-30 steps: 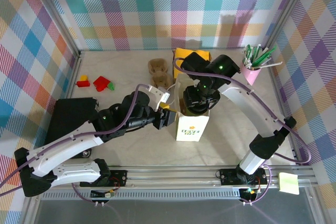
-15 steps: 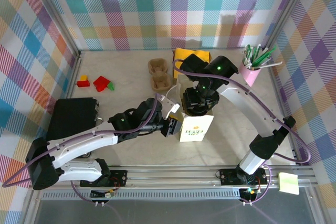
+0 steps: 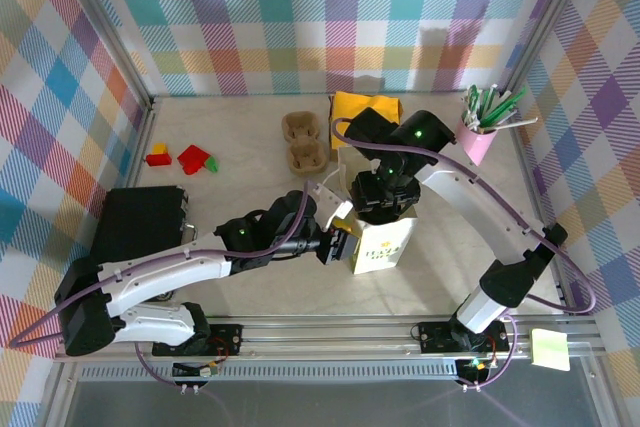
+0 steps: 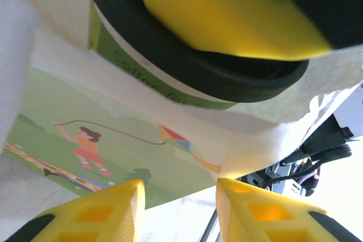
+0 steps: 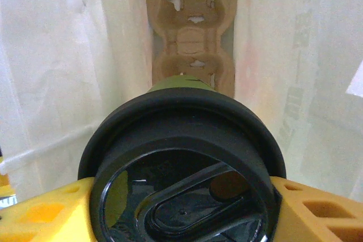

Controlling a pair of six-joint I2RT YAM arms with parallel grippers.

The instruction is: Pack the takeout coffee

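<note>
The right gripper [image 5: 181,211] is pinching the coffee cup [image 5: 181,140] by its glossy black plastic lid, with soft yellow pads [image 5: 45,211] pressing on both sides. The round cup, with its green printed band, is hanging in the open top of a thin white paper bag [image 3: 385,247], whose crinkled walls are rising on either side. The left gripper [image 4: 176,213] is hovering at the bag's illustrated side, fingers spread. A moulded brown pulp tray [image 3: 305,142] is lying on the pale, mottled table [image 3: 240,177], and pastel plaid walls [image 3: 300,7] are enclosing it.
</note>
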